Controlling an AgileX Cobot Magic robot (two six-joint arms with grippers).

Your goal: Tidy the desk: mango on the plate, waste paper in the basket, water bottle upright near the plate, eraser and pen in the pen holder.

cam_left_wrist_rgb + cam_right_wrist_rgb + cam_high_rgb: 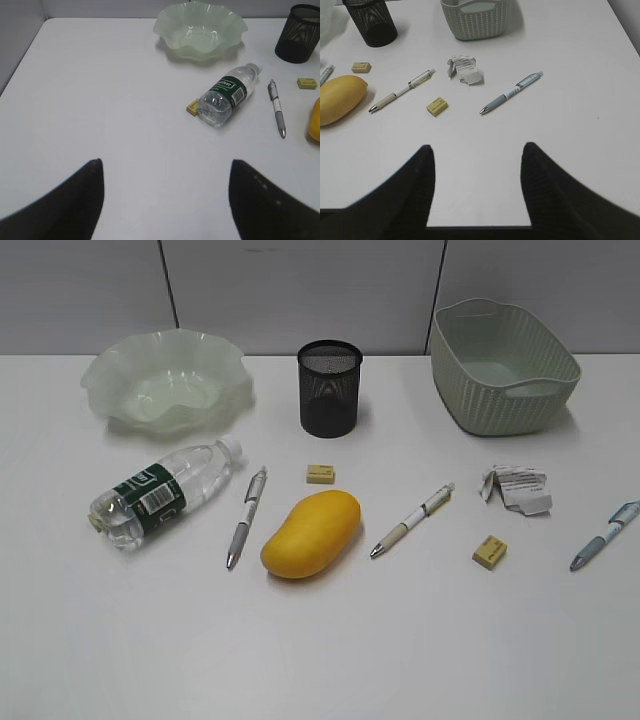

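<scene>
So the desk (320,660) is pretty cluttered but nothing's really blocking anything, everything lies spread out with bare white between. Along the back you've got the plate (166,380) on the left, the pen holder (330,387) in the middle and the basket (504,365) on the right, all three with nothing in them as far as I can see.

The mango (311,533) sits dead centre up front, with a pen on either side: the grey-grip pen (246,516) just to its left, the cream pen (412,520) to its right. A third one, the blue pen (604,535), is way off by the right edge. So three pens total.

Erasers: I count three too. One small eraser (320,474) lies between the pen holder and the mango, a second eraser (489,552) sits below the waste paper (517,487), and a third eraser (193,107) is tucked right against the bottom end of the water bottle (165,493), only clear from the left wrist view.

One bottle, lying on its side, cap pointing toward the plate, dark green label with a barcode. Can't read the label text, and the grey print on the paper scrap is too small as well.

Both arms hang back over the near part of the desk. The left gripper (165,200) has its fingers spread wide with nothing between them, same deal for the right gripper (477,187).
</scene>
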